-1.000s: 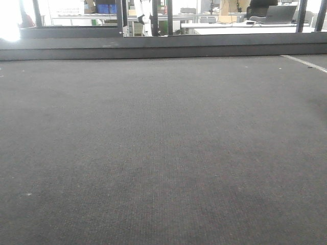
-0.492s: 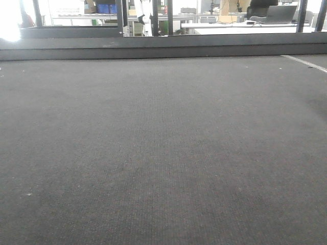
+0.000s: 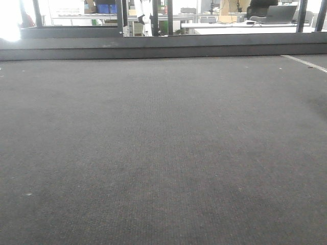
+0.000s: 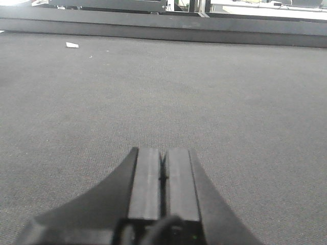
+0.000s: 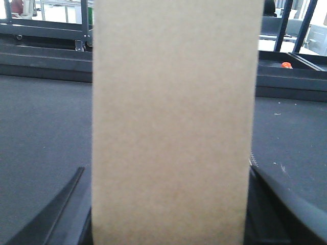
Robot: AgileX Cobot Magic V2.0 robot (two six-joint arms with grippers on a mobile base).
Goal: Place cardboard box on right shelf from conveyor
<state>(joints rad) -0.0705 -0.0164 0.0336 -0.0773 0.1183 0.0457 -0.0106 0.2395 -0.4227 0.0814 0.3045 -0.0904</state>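
The plain tan cardboard box (image 5: 173, 102) fills the middle of the right wrist view, standing upright between the two dark fingers of my right gripper (image 5: 167, 171), which press on its two sides. Behind and beside it lies the dark grey ribbed conveyor (image 5: 41, 127). My left gripper (image 4: 163, 150) is shut with nothing in it, its pads together, low over the belt of the conveyor (image 4: 204, 92). The front view shows only bare conveyor (image 3: 163, 143), with no box and no gripper. The right shelf is out of view.
A raised dark edge rail (image 3: 163, 51) closes the far side of the belt. A small white scrap (image 4: 72, 45) lies near that rail. A small orange object (image 5: 286, 65) sits beyond the belt at the right. Tables and frames stand behind the rail.
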